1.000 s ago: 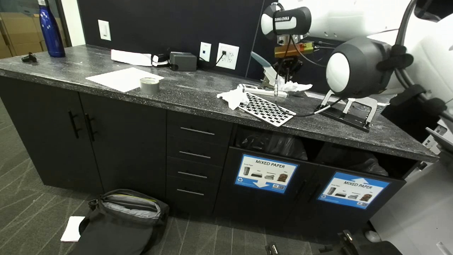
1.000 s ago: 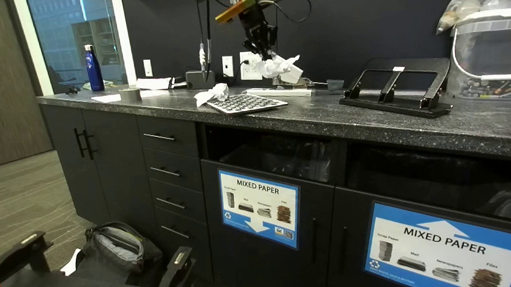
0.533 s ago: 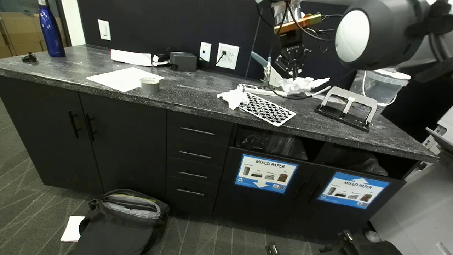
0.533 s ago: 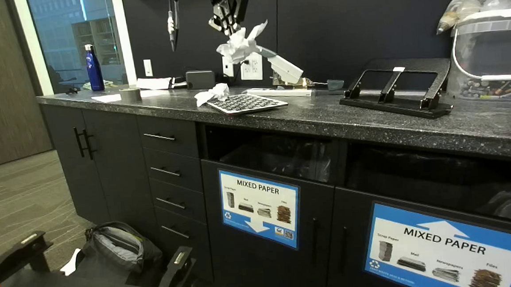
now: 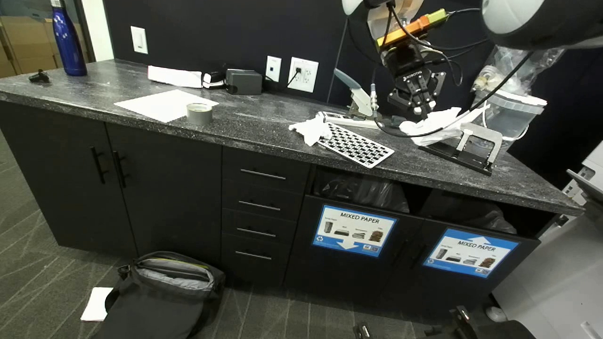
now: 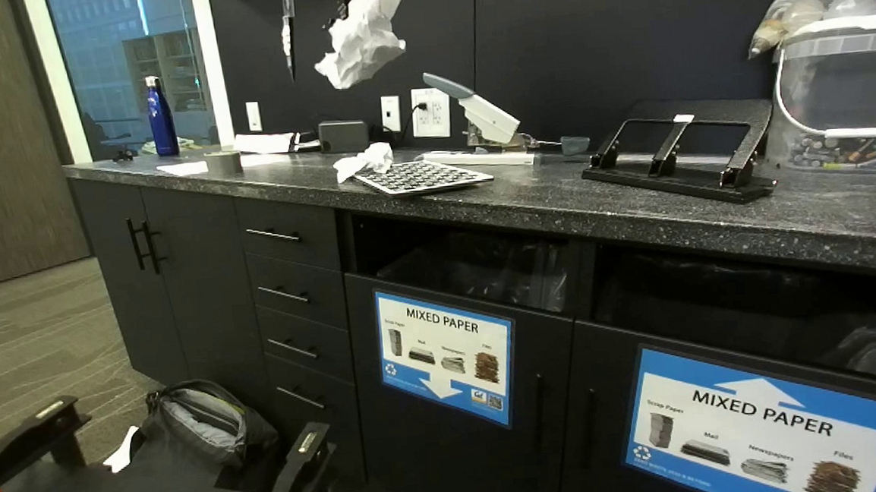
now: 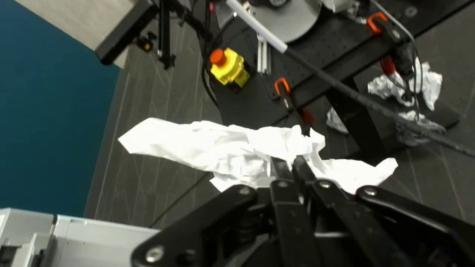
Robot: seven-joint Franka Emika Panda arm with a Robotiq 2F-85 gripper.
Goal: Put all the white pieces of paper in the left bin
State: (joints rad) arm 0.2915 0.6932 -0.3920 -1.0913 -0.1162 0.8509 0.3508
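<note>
Wrist view: pinching crumpled white paper (image 7: 182, 142) in a nearly closed gripper (image 7: 290, 162).
Held aloft, apart from the counter (image 6: 533, 187); presumably in the carrying step, not yet at the left bin (image 5: 379, 194). Next, probably, lower in front of that bin, feed in under the counter's edge, then let go. After that, likely turn to the other crumpled piece (image 5: 311, 130) on the checkered panel (image 5: 362, 148) and the flat sheet (image 5: 165, 104).

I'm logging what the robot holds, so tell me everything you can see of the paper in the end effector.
The paper is white, thin-looking and crumpled, with many creases, a bunched middle and flaps spreading to both sides in the wrist view. The end effector pinches it in the air, apart from the countertop. In an exterior view a cable crosses in front; contact there is unclear.
</note>
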